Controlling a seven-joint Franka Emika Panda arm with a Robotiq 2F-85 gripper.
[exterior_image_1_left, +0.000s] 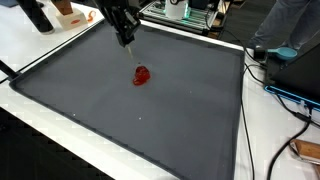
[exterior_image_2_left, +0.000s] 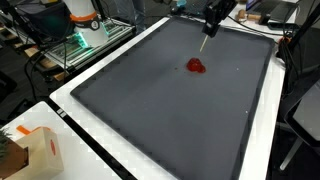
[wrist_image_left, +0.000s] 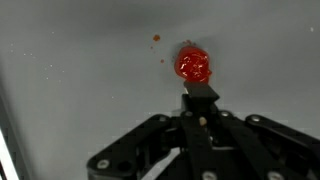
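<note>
Red blob (exterior_image_1_left: 141, 76) lay on the grey mat (exterior_image_1_left: 190, 110), near its middle; the gripper (exterior_image_1_left: 126, 31) hung just above it. The gripper pinched a thin light tool (wrist_image_left: 200, 98); its tip stood just beside the blob.

a small lump (exterior_image_1_left: 141, 75) is set on the mat (exterior_image_1_left: 190, 120), towards its far edge — the gripper (exterior_image_1_left: 127, 33) is hung above, just behind it; a box (exterior_image_2_left: 42, 150) is placed beyond the mat's corner.

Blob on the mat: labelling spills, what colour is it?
Red blob, clearest in the wrist view, beyond the held tool.
</note>
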